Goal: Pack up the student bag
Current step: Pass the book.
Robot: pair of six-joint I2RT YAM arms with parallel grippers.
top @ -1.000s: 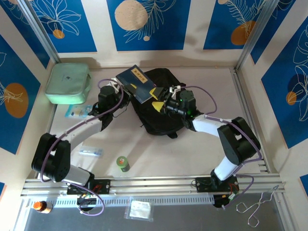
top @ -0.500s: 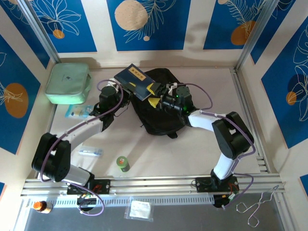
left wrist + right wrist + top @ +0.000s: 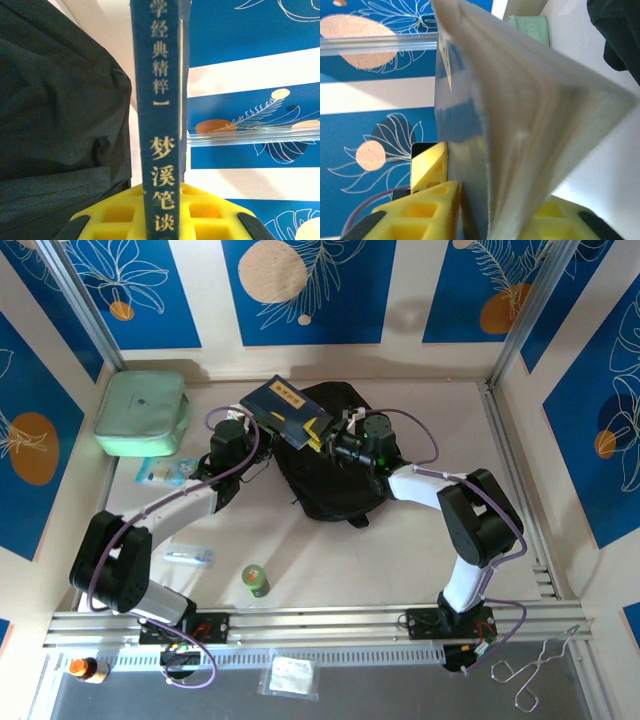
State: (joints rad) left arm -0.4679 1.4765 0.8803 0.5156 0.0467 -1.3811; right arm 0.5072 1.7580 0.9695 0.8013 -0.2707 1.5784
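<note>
In the middle of the surface (image 3: 330,560) lies the student bag (image 3: 335,485), black and floppy; a blue book (image 3: 283,410) is held at its far left corner, partly over the cloth. The left jaws are closed on the book's spine (the gold letters run right down between them in the left wrist view); the right jaws are closed on the page edge at the other side; so both arms hold one book at once. The mint green case (image 3: 140,412) sits well apart, at the far left. I cannot see an open mouth on the bag from here; it looks shut or folded over. That is the risk, I think: if the book is pushed down where there is no gap, it will just slide off the soft cloth; and if one arm pulls while the other holds tight, the book may twist, bend, or slip out and drop.
</note>
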